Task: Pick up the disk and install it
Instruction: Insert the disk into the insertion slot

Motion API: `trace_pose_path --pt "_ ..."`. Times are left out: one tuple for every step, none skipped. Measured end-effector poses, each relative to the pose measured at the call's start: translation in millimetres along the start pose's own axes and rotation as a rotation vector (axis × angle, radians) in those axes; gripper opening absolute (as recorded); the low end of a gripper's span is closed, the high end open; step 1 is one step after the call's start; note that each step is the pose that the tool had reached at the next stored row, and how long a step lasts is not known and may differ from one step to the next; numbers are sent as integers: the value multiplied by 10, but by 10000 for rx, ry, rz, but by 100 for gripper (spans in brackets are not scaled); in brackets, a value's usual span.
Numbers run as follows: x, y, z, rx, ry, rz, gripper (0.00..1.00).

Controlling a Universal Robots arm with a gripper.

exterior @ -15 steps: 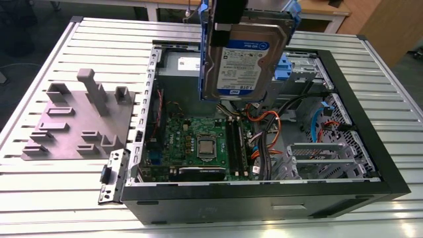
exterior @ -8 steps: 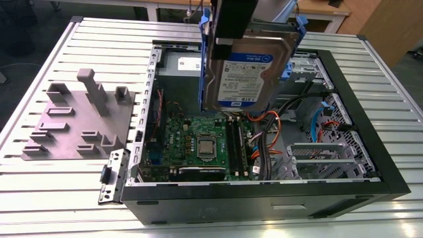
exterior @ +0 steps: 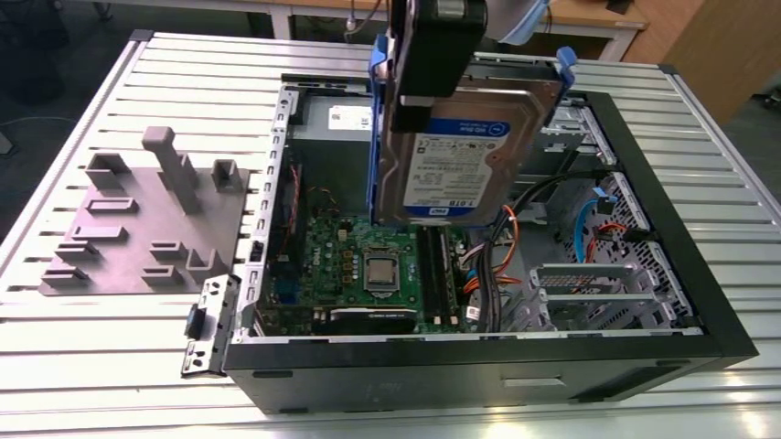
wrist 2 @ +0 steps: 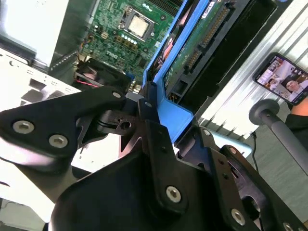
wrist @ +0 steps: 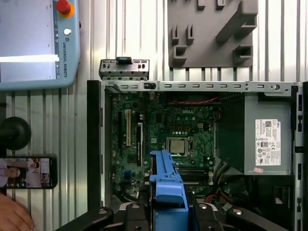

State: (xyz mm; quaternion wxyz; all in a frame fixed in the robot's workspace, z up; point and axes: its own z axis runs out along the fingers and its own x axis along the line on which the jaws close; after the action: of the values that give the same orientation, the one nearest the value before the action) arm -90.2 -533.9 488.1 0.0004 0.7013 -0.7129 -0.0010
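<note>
Pincer (exterior: 422,91) is pinching the disk (exterior: 458,160) by its top end, clamped on the blue rails (wrist 2: 175,113). The disk hangs in the air over the open case (exterior: 665,197), which sits mid-desk (exterior: 110,375), roughly above the motherboard (exterior: 366,261) and nearer the desk's far edge than its near one.

What worries me: it's only gripped at one end, on plastic, so the whole drive is dangling below the hold. Any wobble or slip and the low edge goes straight into the motherboard. The bundle of cables (exterior: 518,242) sits just beside its lower corner too, so it could snag there. A skewed grip would also mean the rails go in crooked.

Long axis is pretty much upright, leaning just a bit. The label face looks out at the exterior view, circuit-board side faces away. I think the connector end is the one pointing down, but the angle's too awkward to swear to it.
</note>
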Motion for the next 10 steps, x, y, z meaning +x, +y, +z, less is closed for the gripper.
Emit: trace_pose_path --pt "25 0 1 1 1 -1 36" --pt "49 -1 1 1 5 -1 36" --pt "68 -1 2 1 8 -1 36" --pt "89 -2 3 1 12 -1 36" --pt "107 -2 5 1 14 -1 36" --pt "120 -5 6 1 20 -2 36" --pt "130 -10 8 1 22 -1 36" --pt "136 -15 10 1 22 -1 36" --pt "138 -18 12 2 21 -2 36" --pt "138 -17 11 1 22 0 36"
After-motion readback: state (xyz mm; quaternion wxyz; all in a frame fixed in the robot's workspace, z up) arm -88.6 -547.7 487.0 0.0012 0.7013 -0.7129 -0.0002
